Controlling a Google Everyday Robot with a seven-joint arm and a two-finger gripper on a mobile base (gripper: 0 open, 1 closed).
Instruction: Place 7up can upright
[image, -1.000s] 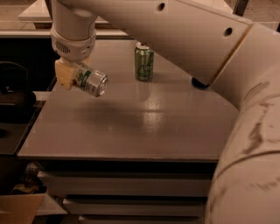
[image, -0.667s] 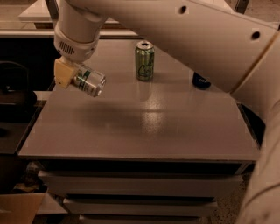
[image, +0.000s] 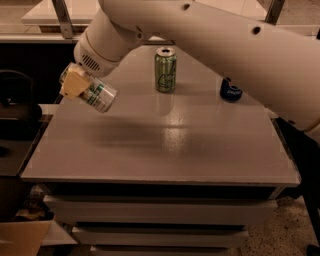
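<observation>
The 7up can (image: 98, 95) is silver-white with green marks. It is held tilted, nearly on its side, above the left part of the grey table (image: 165, 145), with its silver end pointing down to the right. My gripper (image: 77, 84) is shut on the 7up can, and a tan finger pad (image: 74, 84) covers the can's upper left part. My large white arm reaches in from the upper right across the top of the view.
An all-green can (image: 165, 69) stands upright at the back middle of the table. A blue Pepsi can (image: 231, 91) shows at the back right, partly behind my arm. Dark furniture stands to the left, and a cardboard box (image: 20, 239) sits on the floor at the lower left.
The arm has shifted and fills less of the view. The held can has stayed over the left of the table, still tilted, and at about the same height.
</observation>
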